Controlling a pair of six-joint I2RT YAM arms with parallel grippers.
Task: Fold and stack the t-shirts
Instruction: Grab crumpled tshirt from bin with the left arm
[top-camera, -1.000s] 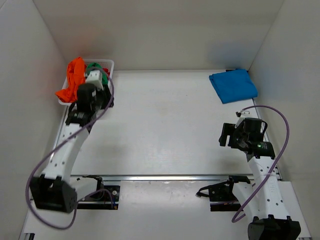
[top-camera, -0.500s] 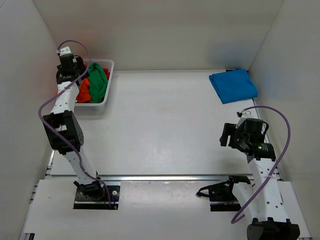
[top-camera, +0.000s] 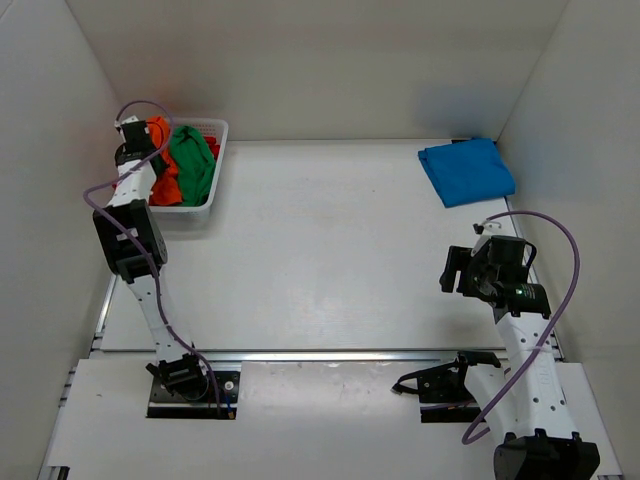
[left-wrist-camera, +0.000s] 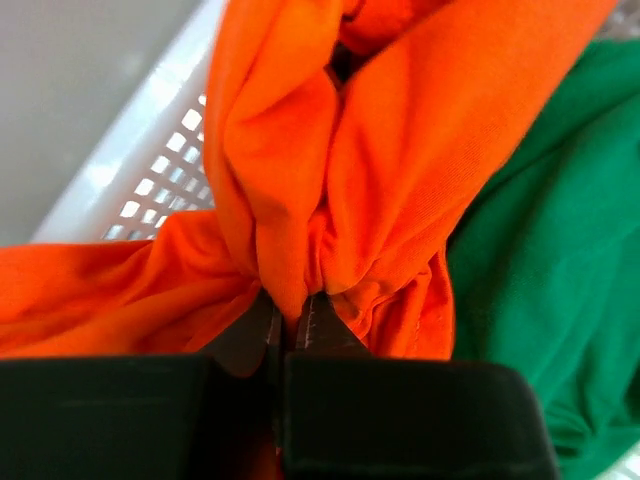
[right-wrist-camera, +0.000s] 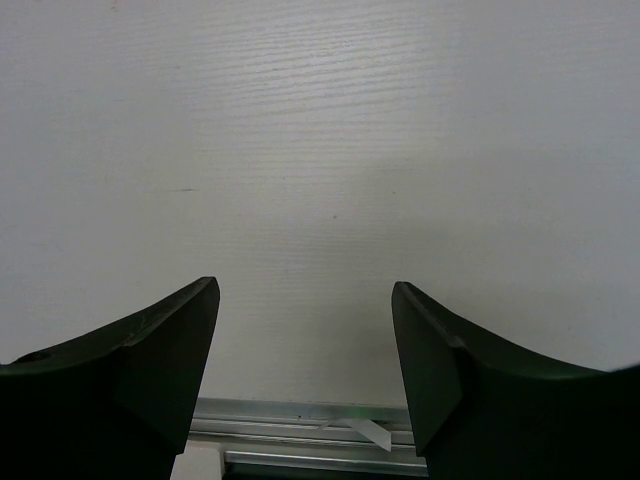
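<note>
Two grippers: left gripper (left-wrist-camera: 290, 320) is pinched tight on a bunched fold of the orange t-shirt (left-wrist-camera: 400, 150) in the white basket (top-camera: 214, 128) at the tabletop's (top-camera: 320, 240) far-left corner, beside the green t-shirt (top-camera: 192, 165). Right gripper (right-wrist-camera: 303, 290) gapes empty near the right edge. Blue t-shirt (top-camera: 466, 171) lies folded at the far-right corner. Cloth looks light and limp, likely to snag its neighbours — shoulders or hem would give a better hold.

Basket (top-camera: 223, 128): white, far left corner of the table (top-camera: 320, 240).
Orange shirt (top-camera: 168, 186): in the basket's left side, touching the green shirt (top-camera: 194, 165).
Blue shirt (top-camera: 466, 171): folded, far right.
Left arm (top-camera: 130, 240): reaches to the basket's left edge.
Right arm (top-camera: 515, 300): at the right side, nearer than the blue shirt.
</note>
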